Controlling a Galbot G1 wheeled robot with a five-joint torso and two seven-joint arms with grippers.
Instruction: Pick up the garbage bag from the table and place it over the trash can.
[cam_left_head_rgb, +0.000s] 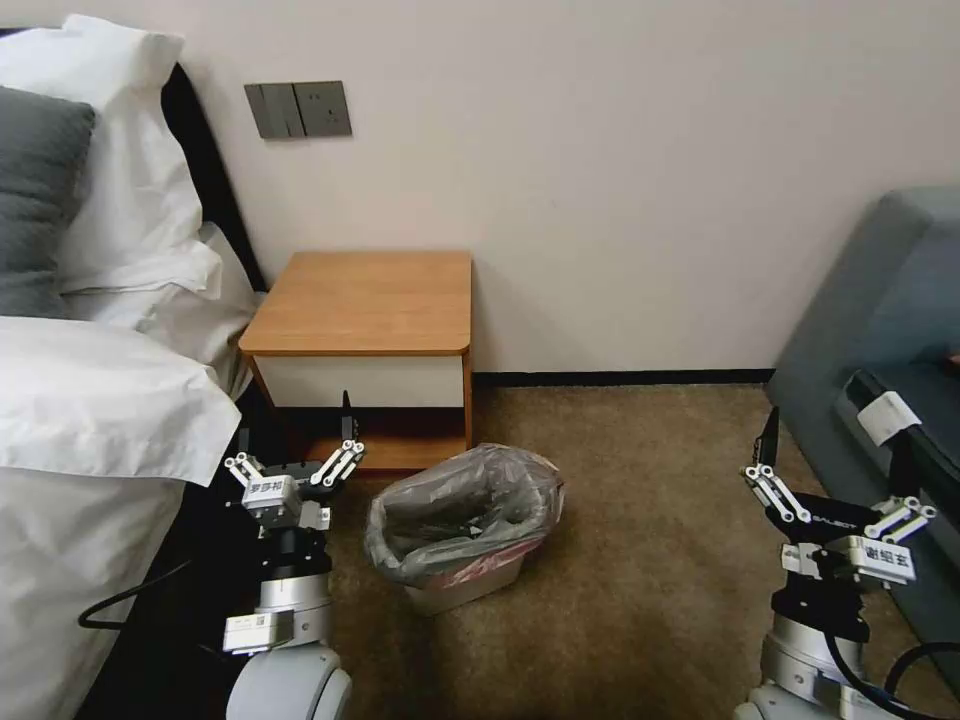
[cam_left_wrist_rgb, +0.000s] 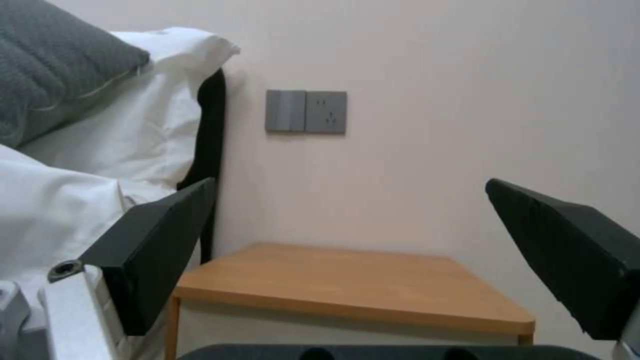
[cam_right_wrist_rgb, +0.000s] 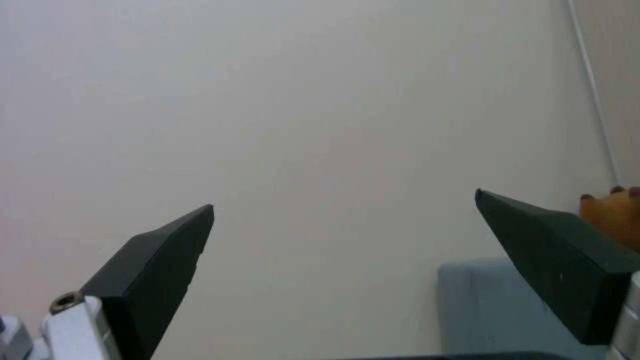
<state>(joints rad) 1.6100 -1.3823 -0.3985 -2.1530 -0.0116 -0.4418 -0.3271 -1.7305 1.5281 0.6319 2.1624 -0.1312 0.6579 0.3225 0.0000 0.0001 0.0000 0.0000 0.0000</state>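
My left gripper (cam_left_head_rgb: 296, 447) hangs just beside the trash can (cam_left_head_rgb: 462, 587), on its bed side, jaws spread wide and holding nothing. My right gripper (cam_left_head_rgb: 838, 474) hangs well apart from the trash can on its other side, near the grey sofa (cam_left_head_rgb: 880, 330), jaws equally wide and bare.

Between them, on the carpet (cam_left_head_rgb: 640, 500), the trash can already wears the garbage bag (cam_left_head_rgb: 465, 510): thin, crinkly, translucent grey plastic puffed up over the rim, with a pinkish-red edge draped down the beige wall facing me. As I judge it, the placing looks done.

The risk I see is the loose fit. The film balloons above the rim instead of hugging it, so a brush from my left fingers, so close by, could drag it off or tip the light bin.

Just behind the trash can stands the nightstand (cam_left_head_rgb: 370, 300), its orange-brown top bare. Beyond it, the wall carries a grey switch plate (cam_left_head_rgb: 298, 109).
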